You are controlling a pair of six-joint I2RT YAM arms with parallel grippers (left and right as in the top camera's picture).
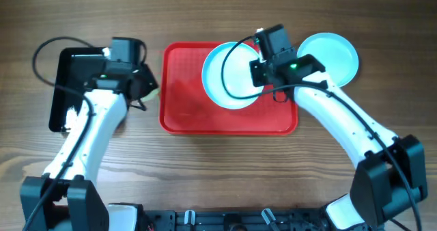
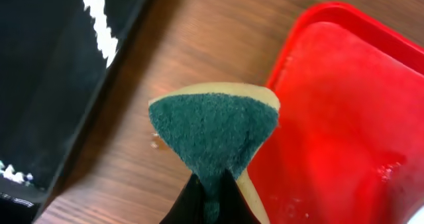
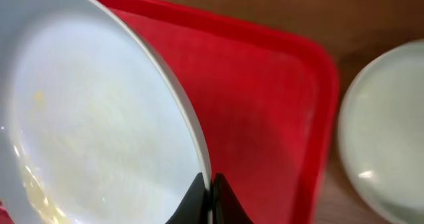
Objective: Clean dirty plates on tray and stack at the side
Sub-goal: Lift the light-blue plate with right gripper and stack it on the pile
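Note:
The red tray (image 1: pixel 198 108) lies in the middle of the table. My right gripper (image 1: pixel 258 70) is shut on the rim of a pale, whitish plate (image 1: pixel 229 74) and holds it tilted over the tray's right half. In the right wrist view the plate (image 3: pixel 86 131) shows yellowish smears, with my jaws (image 3: pixel 211 184) pinching its edge above the tray (image 3: pixel 265 111). A pale turquoise plate (image 1: pixel 334 57) sits on the table right of the tray. My left gripper (image 1: pixel 147 84) is shut on a green and yellow sponge (image 2: pixel 212 128), just left of the tray (image 2: pixel 344 118). I see no third plate apart from these.
A glossy black tray (image 1: pixel 72 80) lies at the far left, partly under my left arm, and shows in the left wrist view (image 2: pixel 46 71). The tray's wet left half (image 1: pixel 188 87) has nothing on it. The turquoise plate also shows in the right wrist view (image 3: pixel 387 131).

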